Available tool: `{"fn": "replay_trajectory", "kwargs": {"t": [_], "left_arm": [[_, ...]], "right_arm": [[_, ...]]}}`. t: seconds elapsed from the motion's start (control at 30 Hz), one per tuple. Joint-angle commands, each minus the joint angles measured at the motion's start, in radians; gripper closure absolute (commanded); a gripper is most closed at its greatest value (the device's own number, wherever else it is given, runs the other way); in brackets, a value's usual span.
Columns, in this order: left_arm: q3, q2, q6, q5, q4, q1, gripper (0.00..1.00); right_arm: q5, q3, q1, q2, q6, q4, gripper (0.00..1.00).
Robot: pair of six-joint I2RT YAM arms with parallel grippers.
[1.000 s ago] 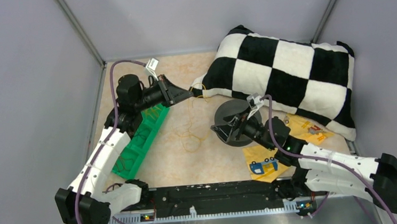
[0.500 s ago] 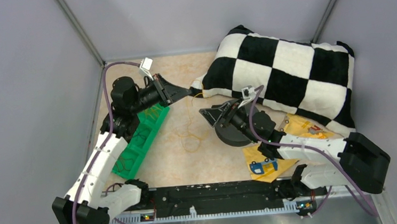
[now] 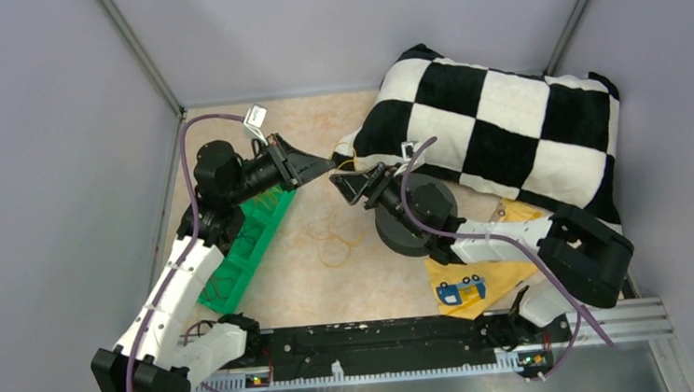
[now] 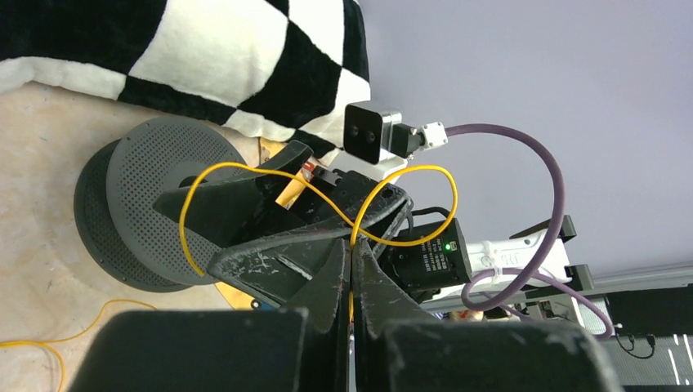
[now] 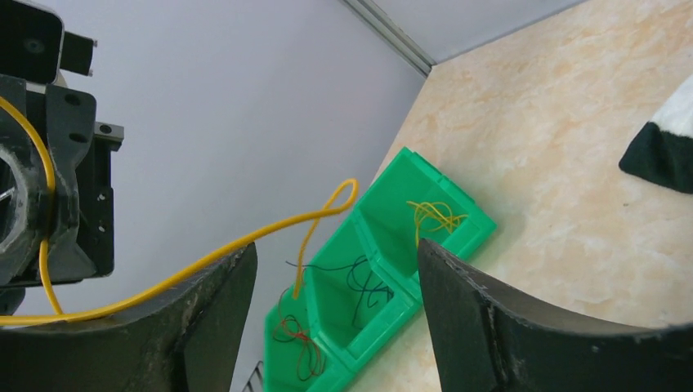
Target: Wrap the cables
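Left gripper (image 4: 351,249) pinched the yellow cable (image 5: 350,186) tight near the tabletop's far edge; right gripper (image 5: 335,249) stood spread, the cable's loop lying across it.

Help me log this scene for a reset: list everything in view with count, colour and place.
wire: 1 strand traced, yellow, pinched by the left gripper, looped across the right gripper, more lying on the table
spool: 1, dark grey, mid-table, in front of the pillow
pillow: 1, black-and-white checked, far right
bin: 1, green, left side
scraps: 3 bundles, yellow, dark, red, one per bin compartment
cloth: 1, yellow, near right
table: 1, beige marbled
left gripper: 1, black, shut on the wire
right gripper: 1, black, open
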Motion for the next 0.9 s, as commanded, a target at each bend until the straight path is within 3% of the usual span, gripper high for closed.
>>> {"fn": "replay_trajectory", "kwargs": {"t": [0.0,0.1,0.23,0.3,0.6,0.7,0.87], "left_arm": [[-0.022,-0.024,-0.033,0.014,0.078,-0.005,1.00],[-0.021,-0.024,-0.037,0.016,0.084,-0.005,1.00],[-0.013,-0.030,-0.018,0.010,0.070,-0.004,1.00],[-0.014,-0.030,-0.012,0.007,0.064,-0.005,1.00],[-0.018,-0.035,0.032,-0.038,0.026,-0.004,1.00],[-0.015,-0.032,0.069,-0.082,-0.013,-0.003,1.00],[0.013,0.005,0.205,-0.180,-0.135,-0.001,1.00]], "right_arm": [[0.025,0.063,-0.002,0.046,0.061,0.151,0.33],[0.022,0.073,-0.003,0.062,0.060,0.163,0.47],[0.013,0.046,-0.007,0.046,0.056,0.150,0.86],[0.015,0.009,-0.012,0.026,0.062,0.154,0.99],[0.064,-0.207,-0.013,-0.221,0.032,0.010,1.00],[0.056,-0.232,-0.013,-0.335,0.001,-0.144,1.00],[0.056,-0.238,-0.013,-0.599,-0.028,-0.560,1.00]]}}
